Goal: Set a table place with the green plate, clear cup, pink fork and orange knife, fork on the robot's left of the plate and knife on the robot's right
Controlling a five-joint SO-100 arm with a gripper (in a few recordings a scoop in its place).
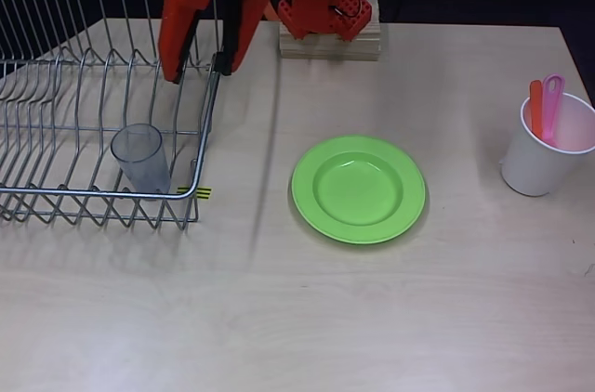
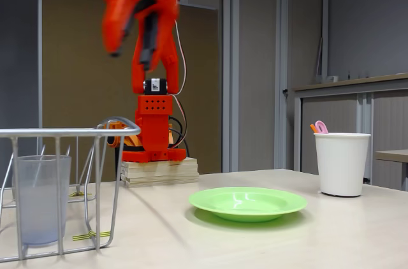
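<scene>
Overhead, the wire rack [image 1: 93,99] fills the left side, the clear cup [image 1: 141,158] upright inside. The green plate [image 1: 359,189] lies centre. At upper left the gripper [image 1: 200,70] hangs with fingers apart (holding nothing). The white cup [image 1: 544,150] at right holds the orange knife [image 1: 536,107] and pink fork [image 1: 552,104].

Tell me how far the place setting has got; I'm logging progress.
Done: the green plate lies on the table. In hand: nothing; the claw hangs open above the wire rack, near the clear cup. Left: cup, plus the pink fork and orange knife in the white cup.
</scene>
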